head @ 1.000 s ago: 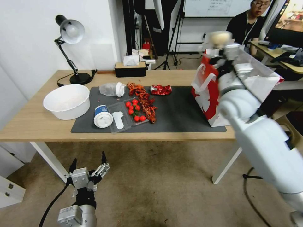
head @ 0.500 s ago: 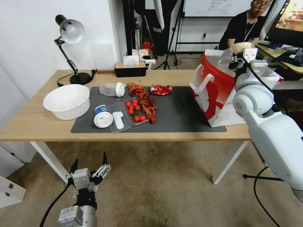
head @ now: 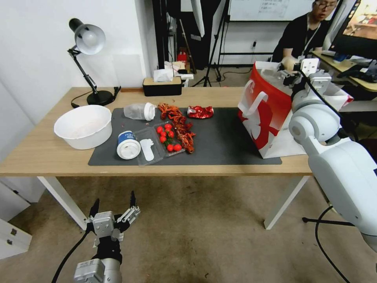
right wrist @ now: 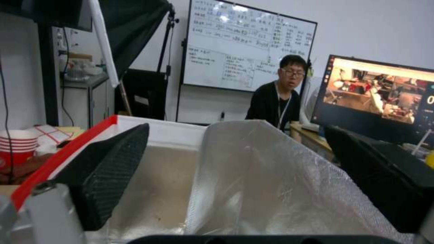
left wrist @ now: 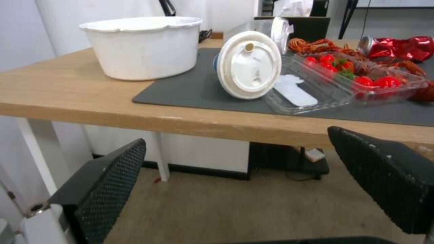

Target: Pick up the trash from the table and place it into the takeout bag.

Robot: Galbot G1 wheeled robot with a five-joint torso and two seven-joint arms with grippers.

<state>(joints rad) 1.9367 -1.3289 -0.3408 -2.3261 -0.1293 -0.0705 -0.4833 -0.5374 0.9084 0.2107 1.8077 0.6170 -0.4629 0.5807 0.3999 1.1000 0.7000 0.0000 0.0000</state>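
The right gripper [head: 289,70] is raised over the open top of the takeout bag [head: 267,112], which stands at the right end of the table [head: 47,151] on the edge of the dark mat [head: 220,137]. In the right wrist view its two black fingers [right wrist: 106,173] are spread wide with nothing between them, and beyond them lie the bag's silvery lining [right wrist: 267,183] and red rim. In the head view a beige round object [head: 289,63] shows right at the gripper, at the bag's mouth; whether it touches the fingers cannot be told. The rest of the trash lies on the mat, well to the left of that gripper: a crushed red can [head: 200,112] nearest the bag, then a string of reddish scraps [head: 178,125], a clear tray of small red tomatoes [head: 167,139], a blue and white lidded cup [head: 128,145] on its side, and a clear container with a white cap [head: 138,111]. A large white bowl [head: 83,126] sits on the bare wood beyond the mat's left edge. The left gripper [head: 113,207] hangs low in front of the table, fingers [left wrist: 104,189] wide apart and holding nothing; from its wrist camera the cup's lid [left wrist: 249,65] faces it across the table edge, with the bowl [left wrist: 143,45] to one side.
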